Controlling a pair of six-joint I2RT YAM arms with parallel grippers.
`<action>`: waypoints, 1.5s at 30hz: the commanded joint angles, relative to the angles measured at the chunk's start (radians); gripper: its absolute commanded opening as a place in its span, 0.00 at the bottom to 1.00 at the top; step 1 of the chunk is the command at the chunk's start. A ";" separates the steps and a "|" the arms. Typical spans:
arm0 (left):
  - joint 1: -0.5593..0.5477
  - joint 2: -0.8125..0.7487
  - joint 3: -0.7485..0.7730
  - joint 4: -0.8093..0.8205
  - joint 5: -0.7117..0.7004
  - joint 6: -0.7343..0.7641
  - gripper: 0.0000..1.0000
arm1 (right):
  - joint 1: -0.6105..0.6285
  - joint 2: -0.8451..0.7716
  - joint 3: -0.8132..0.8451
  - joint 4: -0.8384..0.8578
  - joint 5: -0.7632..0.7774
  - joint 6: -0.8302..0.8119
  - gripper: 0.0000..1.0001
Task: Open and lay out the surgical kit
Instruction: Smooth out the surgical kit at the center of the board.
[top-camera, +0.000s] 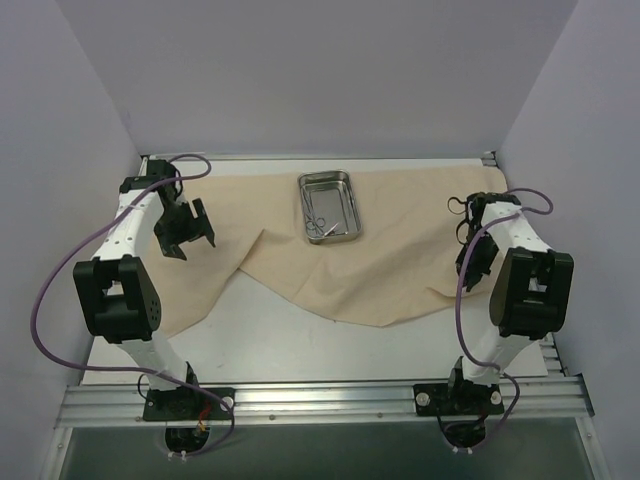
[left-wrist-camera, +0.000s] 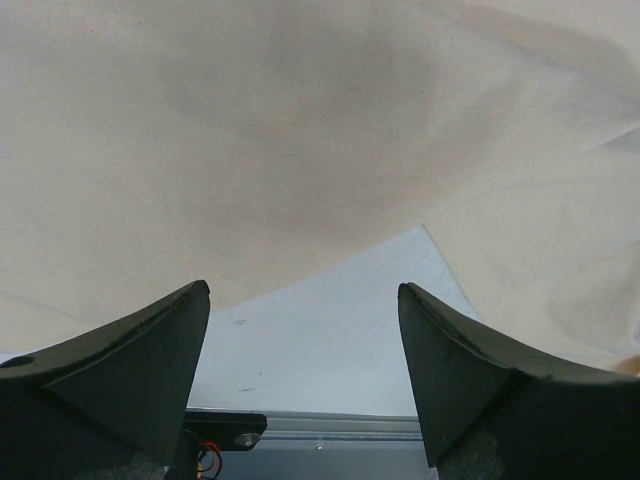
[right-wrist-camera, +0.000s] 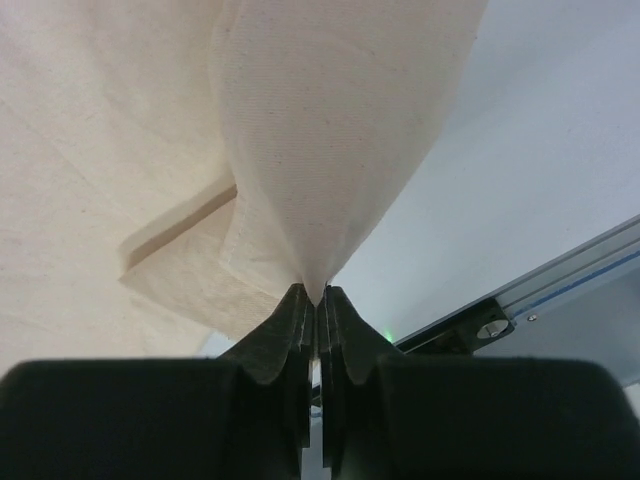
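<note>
The surgical kit's beige cloth wrap (top-camera: 400, 260) lies spread across the back of the table, its front edge sagging into a curved flap. A small steel tray (top-camera: 330, 207) sits on it at the back centre, with thin metal instruments (top-camera: 320, 226) inside. My left gripper (top-camera: 188, 232) hovers open over the cloth's left part. In the left wrist view its fingers (left-wrist-camera: 303, 288) stand wide apart above the cloth (left-wrist-camera: 300, 130), holding nothing. My right gripper (top-camera: 466, 268) is at the cloth's right edge. In the right wrist view it (right-wrist-camera: 317, 292) is shut on a pinched fold of cloth (right-wrist-camera: 330, 130).
Bare white table (top-camera: 300, 340) shows in front of the cloth. An aluminium rail (top-camera: 320, 400) runs along the near edge by both arm bases, also visible as the rail (right-wrist-camera: 560, 270) in the right wrist view. Pale walls close in the left, right and back.
</note>
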 joint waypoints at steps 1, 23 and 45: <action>0.010 -0.028 -0.017 0.030 0.013 0.012 0.85 | -0.058 -0.024 -0.028 -0.070 0.058 0.042 0.00; 0.163 -0.140 -0.193 0.020 -0.133 -0.039 0.84 | -0.091 -0.173 0.130 -0.117 0.135 0.012 0.86; 0.370 0.130 -0.304 0.062 -0.059 -0.025 0.03 | 0.757 -0.021 0.116 0.467 -0.432 -0.169 0.41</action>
